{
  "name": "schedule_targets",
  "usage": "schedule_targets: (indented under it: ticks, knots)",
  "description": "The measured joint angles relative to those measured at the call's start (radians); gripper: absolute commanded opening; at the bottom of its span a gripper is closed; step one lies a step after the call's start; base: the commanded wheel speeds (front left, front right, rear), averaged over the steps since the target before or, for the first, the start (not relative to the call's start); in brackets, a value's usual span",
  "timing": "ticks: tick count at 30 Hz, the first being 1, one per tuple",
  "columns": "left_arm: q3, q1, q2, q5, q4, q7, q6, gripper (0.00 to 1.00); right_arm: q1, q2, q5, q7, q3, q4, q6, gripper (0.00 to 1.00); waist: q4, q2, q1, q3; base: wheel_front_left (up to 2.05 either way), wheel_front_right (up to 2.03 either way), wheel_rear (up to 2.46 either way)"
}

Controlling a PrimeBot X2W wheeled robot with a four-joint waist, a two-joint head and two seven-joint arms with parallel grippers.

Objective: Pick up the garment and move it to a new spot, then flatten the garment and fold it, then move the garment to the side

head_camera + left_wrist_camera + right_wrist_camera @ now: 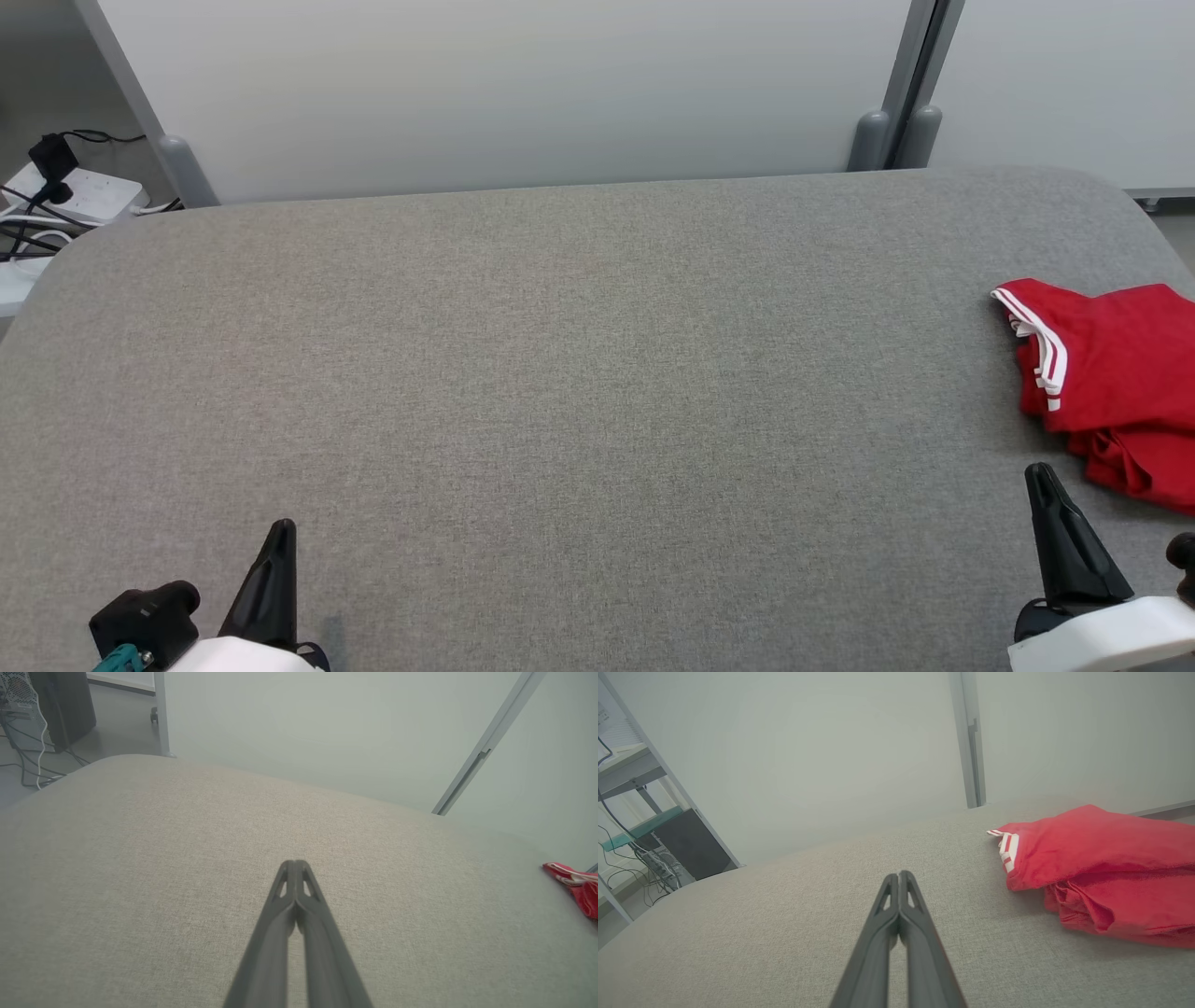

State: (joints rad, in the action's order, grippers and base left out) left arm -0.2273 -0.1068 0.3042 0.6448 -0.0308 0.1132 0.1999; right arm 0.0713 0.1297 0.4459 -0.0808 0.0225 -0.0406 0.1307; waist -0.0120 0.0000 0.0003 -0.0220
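Well, closest to me are my two grippers. My left gripper point(281, 536) is low on my left side. Its two dark fingers are pressed tight together, and they hold nothing. In my left wrist view the tips touch each other over the cloth top. My right gripper point(1036, 476) is low on my right side. Its fingers are squeezed together too, with nothing between them.

Both grippers hang just over the grey table point(560, 373). It has a soft cloth top and round corners.

A bit past my right gripper lies the red garment point(1120, 364). It is on the table, far over on my right side, close to the edge. It is near my right gripper but not touching it, and it is well apart from my left gripper. It is not flat. It is bunched up in a soft heap with folds at the near side. One edge has white stripes point(1046, 350), and that edge points in toward the middle of the table. Part of the garment runs off the side of my head view.

Behind the table stand white wall panels point(513, 93), with a grey post point(920, 84) between two of them. Far off on my left, past the table corner, a white power strip point(89, 193) lies with black cables point(28, 229) plugged in.
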Motion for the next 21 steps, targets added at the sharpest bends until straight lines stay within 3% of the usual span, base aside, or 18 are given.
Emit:
schedule_targets:
  ticks: [21]
  knots:
    - [0.053,0.027,-0.041,0.188,-0.049,-0.043,-0.066,0.0,-0.022,-0.009,0.23,0.028,0.008,-0.041,0.0,0.0,0.002,0.0,-0.0001,0.004,0.0,0.0,0.0]
